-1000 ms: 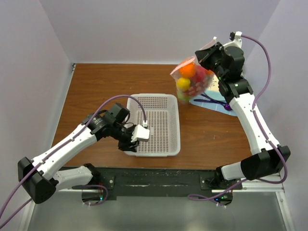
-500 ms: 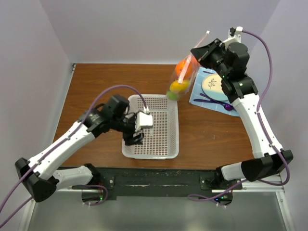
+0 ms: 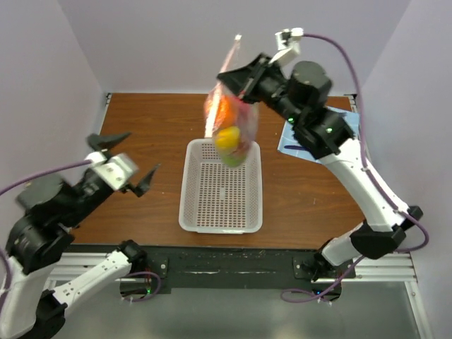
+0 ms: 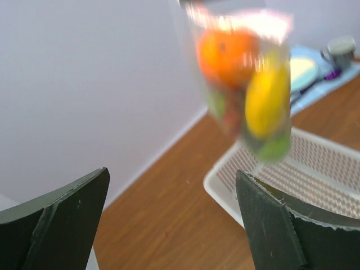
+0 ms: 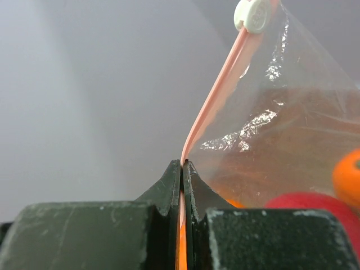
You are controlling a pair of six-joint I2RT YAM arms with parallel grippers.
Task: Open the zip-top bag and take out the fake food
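The zip-top bag (image 3: 229, 120) hangs in the air over the far end of the basket, clear, with its pink zip strip (image 5: 211, 107) uppermost. My right gripper (image 3: 244, 79) is shut on that strip, its jaws (image 5: 182, 169) pressed flat against it, and a white slider (image 5: 253, 14) sits at the strip's end. The fake food is inside the bag: an orange (image 3: 223, 108), a yellow piece (image 3: 227, 138), and a red piece (image 5: 315, 205). My left gripper (image 3: 128, 159) is raised at the table's left, wide open and empty. In the left wrist view the blurred bag (image 4: 242, 84) hangs well beyond its fingers (image 4: 275, 225).
A white perforated basket (image 3: 219, 191) stands mid-table under the bag and is also in the left wrist view (image 4: 320, 169). A blue mat (image 3: 291, 145) with a plate (image 4: 304, 70) on it lies at the back right, partly behind my right arm. Walls enclose the table.
My right gripper carried the bag up and left from over the mat to above the basket. My left gripper withdrew from the basket to the left, rose and opened wide.
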